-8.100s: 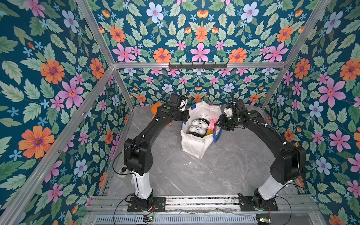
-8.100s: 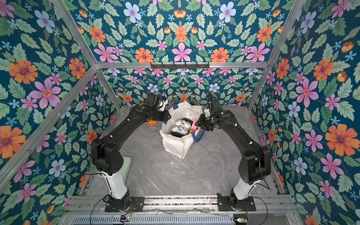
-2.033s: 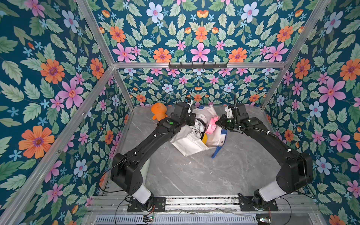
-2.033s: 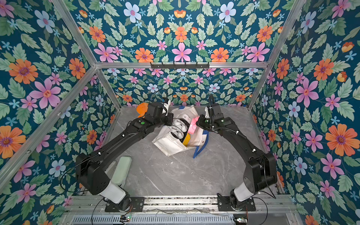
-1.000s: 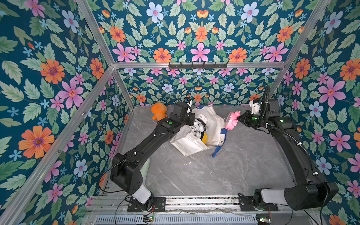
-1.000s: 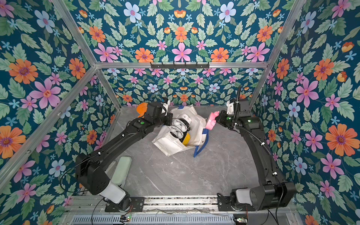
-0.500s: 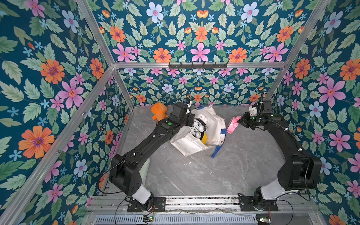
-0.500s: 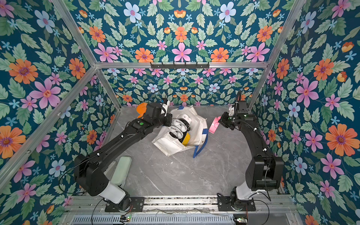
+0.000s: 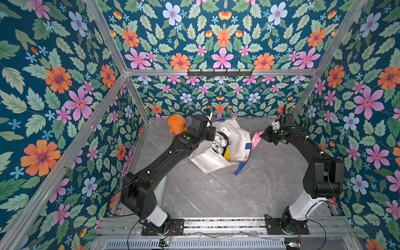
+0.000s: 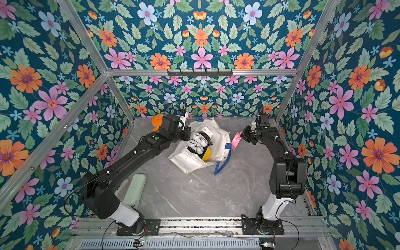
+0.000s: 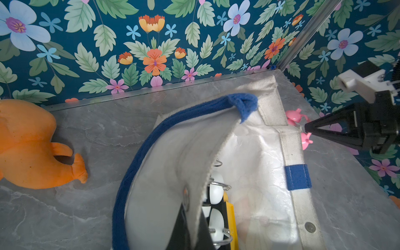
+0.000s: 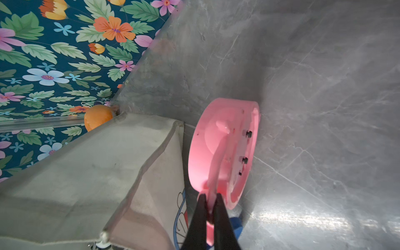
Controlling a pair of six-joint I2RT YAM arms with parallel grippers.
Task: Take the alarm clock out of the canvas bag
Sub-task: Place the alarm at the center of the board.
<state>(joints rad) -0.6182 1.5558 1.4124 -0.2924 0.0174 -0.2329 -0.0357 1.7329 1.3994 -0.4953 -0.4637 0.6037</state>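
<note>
The white canvas bag (image 9: 207, 160) (image 10: 188, 161) lies slumped on the grey table at the back, its mouth open upward. My left gripper (image 9: 214, 135) (image 11: 194, 207) is shut on the bag's rim fabric (image 11: 216, 142). The pink alarm clock (image 9: 256, 137) (image 10: 236, 137) (image 12: 225, 151) is outside the bag, low by its right side. My right gripper (image 9: 262, 135) (image 10: 242, 135) (image 12: 211, 204) is shut on the clock's thin pink handle. Whether the clock touches the table I cannot tell. In the left wrist view the right gripper (image 11: 307, 127) shows beside the bag.
An orange plush toy (image 9: 176, 125) (image 11: 28, 147) lies at the back left. White rounded things with wire loops (image 11: 216, 190) and a yellow object (image 9: 227, 153) sit inside the bag. A blue loop handle (image 9: 242, 166) trails on the table. The right wall stands close behind my right arm.
My right arm has come down, bringing the pink clock out of the bag to its right side. The left gripper has risen a little and the bag has slumped.
</note>
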